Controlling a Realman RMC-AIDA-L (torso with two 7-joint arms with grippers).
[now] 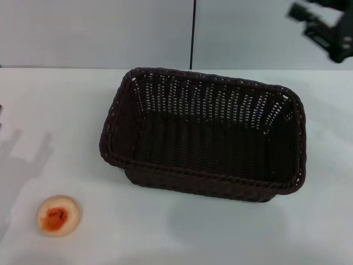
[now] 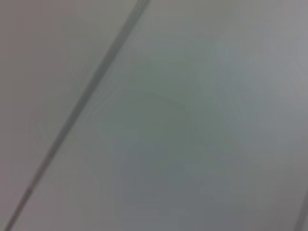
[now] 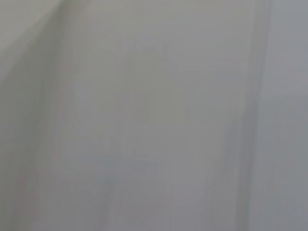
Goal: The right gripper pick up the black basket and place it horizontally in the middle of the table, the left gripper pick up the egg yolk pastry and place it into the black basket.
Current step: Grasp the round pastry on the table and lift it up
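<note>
The black basket [image 1: 204, 132] lies lengthwise across the middle of the white table [image 1: 182, 232], upright, with nothing inside it. The egg yolk pastry [image 1: 57, 216], a pale round bun with an orange-red centre, sits on the table near the front left corner, well apart from the basket. My right gripper [image 1: 302, 21] hangs high at the back right, above and beyond the basket's far right corner, open and holding nothing. The left gripper is out of view; only its shadow falls on the table at the left edge. Both wrist views show only plain grey surface.
A grey wall with a dark vertical seam [image 1: 192, 33] runs behind the table. Bare tabletop lies between the pastry and the basket and along the front edge.
</note>
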